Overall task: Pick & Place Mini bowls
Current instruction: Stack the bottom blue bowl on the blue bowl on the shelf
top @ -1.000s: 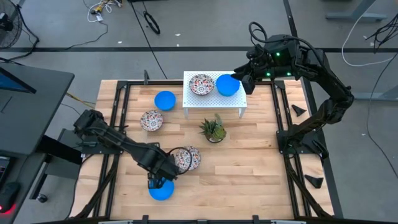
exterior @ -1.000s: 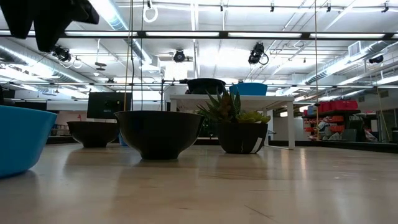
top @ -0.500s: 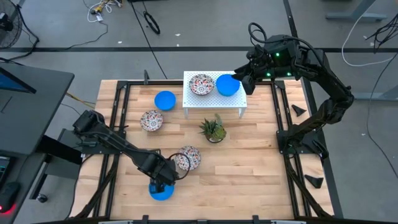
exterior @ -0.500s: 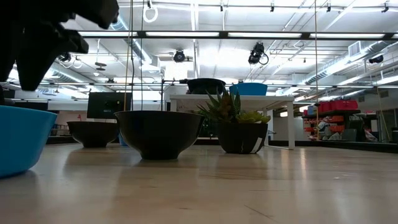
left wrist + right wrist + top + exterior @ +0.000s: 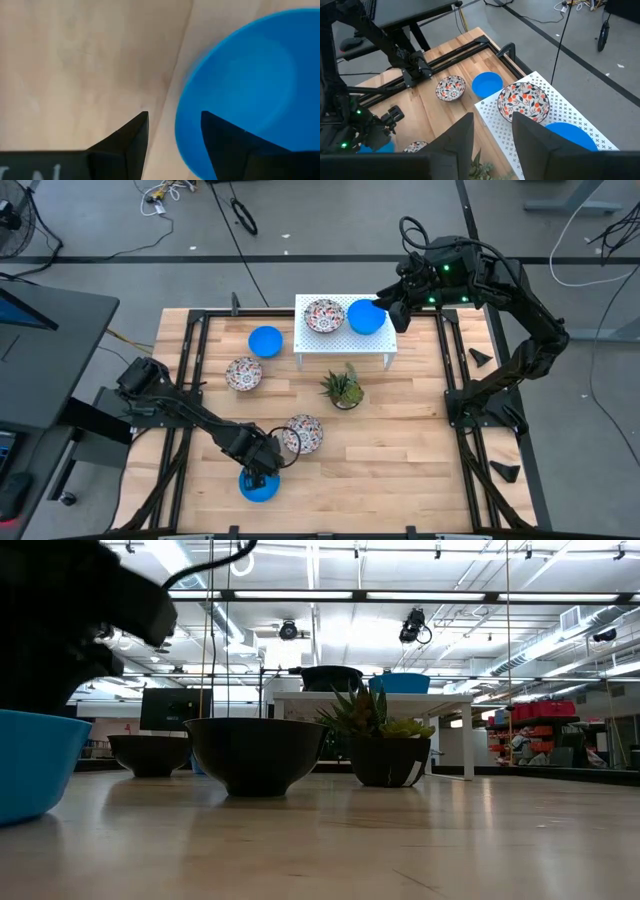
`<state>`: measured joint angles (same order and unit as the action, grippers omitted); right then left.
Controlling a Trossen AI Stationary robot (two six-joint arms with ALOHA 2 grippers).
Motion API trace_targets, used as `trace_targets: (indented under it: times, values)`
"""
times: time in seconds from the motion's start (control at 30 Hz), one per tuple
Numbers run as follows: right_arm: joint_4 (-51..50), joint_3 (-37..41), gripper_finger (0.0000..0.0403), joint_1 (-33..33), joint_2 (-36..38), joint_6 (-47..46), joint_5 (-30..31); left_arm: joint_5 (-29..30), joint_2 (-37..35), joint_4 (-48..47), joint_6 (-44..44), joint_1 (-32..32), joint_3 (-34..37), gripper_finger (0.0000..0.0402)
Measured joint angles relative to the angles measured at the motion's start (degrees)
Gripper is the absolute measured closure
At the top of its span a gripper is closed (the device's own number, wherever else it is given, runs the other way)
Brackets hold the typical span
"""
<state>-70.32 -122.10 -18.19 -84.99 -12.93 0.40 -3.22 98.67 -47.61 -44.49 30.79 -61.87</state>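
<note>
Six mini bowls show in the high view. A patterned bowl (image 5: 324, 315) and a blue bowl (image 5: 366, 317) sit on the white perforated stand (image 5: 343, 345). On the table stand a blue bowl (image 5: 265, 340), two patterned bowls (image 5: 244, 373) (image 5: 305, 434) and a near-left blue bowl (image 5: 260, 488). My left gripper (image 5: 262, 475) (image 5: 175, 130) points down, open, astride that bowl's rim (image 5: 181, 125). My right gripper (image 5: 492, 135) hangs open and high beside the stand's far right end. My left gripper comes from above with one finger (image 5: 222, 137) over the inside of the near-left blue bowl and the other finger (image 5: 132, 137) outside its rim. Whether either finger touches the bowl, I cannot tell. The bowl stands upright on the table.
A small potted green plant (image 5: 343, 387) stands mid-table, just in front of the stand. Black frame rails (image 5: 185, 370) run along the table's left and right sides. Bare wood (image 5: 400, 450) lies at the near right.
My left gripper has come down over the near-left blue bowl, rolling a little as it sank; in the low view its dark bulk now reaches the bowl's top. The bowls have not moved.
</note>
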Motion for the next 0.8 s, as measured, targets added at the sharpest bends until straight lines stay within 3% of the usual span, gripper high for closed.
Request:
trace_targets:
  times: [0.23,0.7,0.8]
  values:
    - [0.01,0.0,0.0266,-0.01,0.0,-0.02,0.0,-2.53,0.0,1.62,-0.13,-0.02,1.58,0.0236]
    - [0.04,0.0,0.0266,-0.01,0.0,-0.04,0.0,-2.13,0.0,3.32,-0.34,-0.04,1.56,0.0379]
    - [-0.03,0.0,0.0266,0.01,0.0,-0.04,0.0,-2.36,-0.04,3.41,-0.78,-0.04,1.51,0.0394]
